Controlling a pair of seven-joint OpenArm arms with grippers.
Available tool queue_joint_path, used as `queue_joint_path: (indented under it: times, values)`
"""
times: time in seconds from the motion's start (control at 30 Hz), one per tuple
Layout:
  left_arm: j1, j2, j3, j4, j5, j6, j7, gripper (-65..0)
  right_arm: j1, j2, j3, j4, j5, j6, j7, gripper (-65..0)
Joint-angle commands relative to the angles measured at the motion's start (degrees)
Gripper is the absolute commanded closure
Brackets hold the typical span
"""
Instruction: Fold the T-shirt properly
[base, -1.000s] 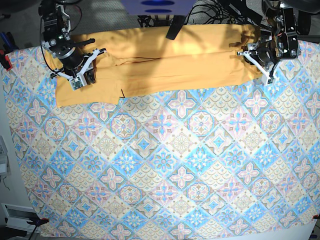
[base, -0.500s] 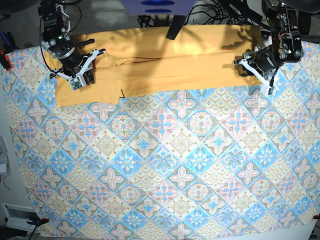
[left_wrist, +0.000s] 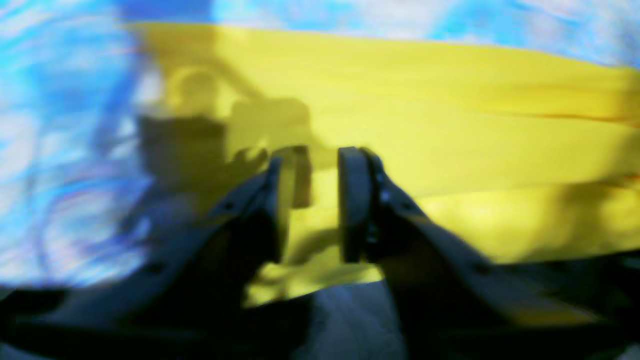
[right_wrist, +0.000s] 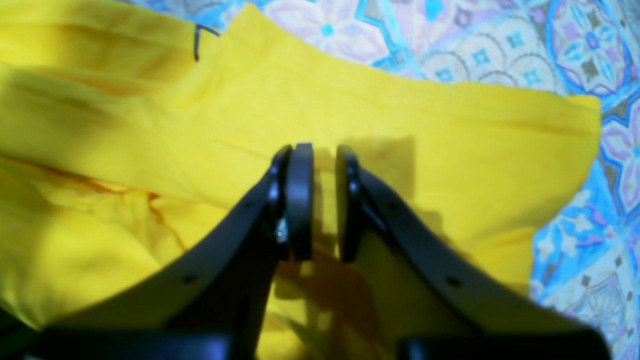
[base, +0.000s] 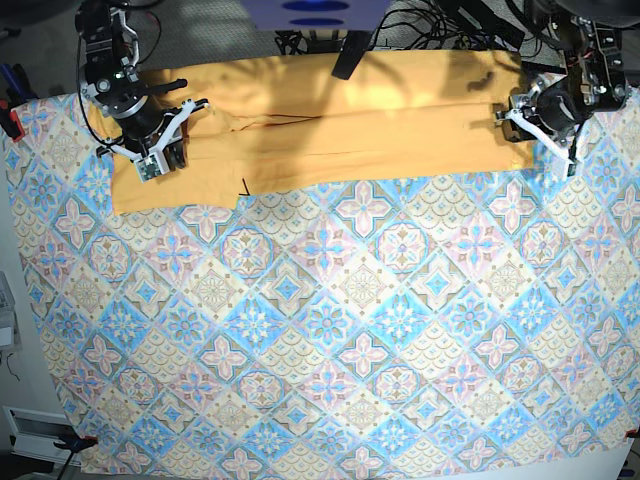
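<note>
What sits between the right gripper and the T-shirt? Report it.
Nothing visible. The right gripper hangs directly over the T-shirt, jaws slightly apart, with only bare yellow fabric beneath. No other object lies on the shirt there; the tablecloth shows beyond its edge.

One T-shirt (base: 340, 135); one tablecloth (base: 330, 330); two grippers: left gripper (base: 538, 135), right gripper (base: 168, 140).

Left tool (left_wrist: 315, 200) with jaws apart, right tool (right_wrist: 317, 200) narrowly parted.

Right pincer (right_wrist: 320, 200), jaws slightly parted, over the yellow T-shirt (right_wrist: 400, 130).
</note>
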Motion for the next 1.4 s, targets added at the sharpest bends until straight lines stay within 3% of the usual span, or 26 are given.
queue_joint_path:
  times: [0.0,0.1,0.2,0.63,0.83,1.0,1.27,1.37]
  values:
    - [0.4,-1.2,-0.2,0.0,-0.6,-0.3,-0.6,-26.6,0.2,0.5,0.3,0.9,0.3,0.0,1.3,-8.2]
    - [0.6,-3.2,-0.2,-3.6,-0.2,-0.6,-0.6,-37.0,0.2,0.5,0.1,0.9,0.3,0.0,1.2,-8.2]
    - [0.3,-3.5,-0.2,-8.5,-0.5,-0.8,-1.0,-41.2,0.3,0.5,-0.1,0.8,0.3,0.0,1.3,-8.2]
    - [-3.4,-3.5,-0.1,-15.2,0.1,-0.8,-1.1,-41.0,0.3,0.5,-0.2,0.8,0.3,0.0,1.6,-8.2]
    - [-5.0,-1.9,0.4,-15.6,0.2,-0.8,-1.1,-41.0,0.3,0.5,-0.2,0.8,0.3,0.0,1.6,-8.2]
    - [-6.2,-1.6,4.0,-18.2,1.5,-0.8,-1.3,-41.0,0.3,0.5,-0.2,0.8,0.3,0.0,1.5,-8.2]
    - [-7.1,-1.4,4.5,-20.4,1.6,-0.8,-1.3,-40.7,0.3,0.5,0.2,0.8,0.3,0.0,1.6,-8.2]
    - [-7.1,-0.8,4.5,-20.3,1.4,-0.9,-0.9,-30.5,0.3,0.5,-0.2,0.8,0.3,0.0,1.5,-8.2]
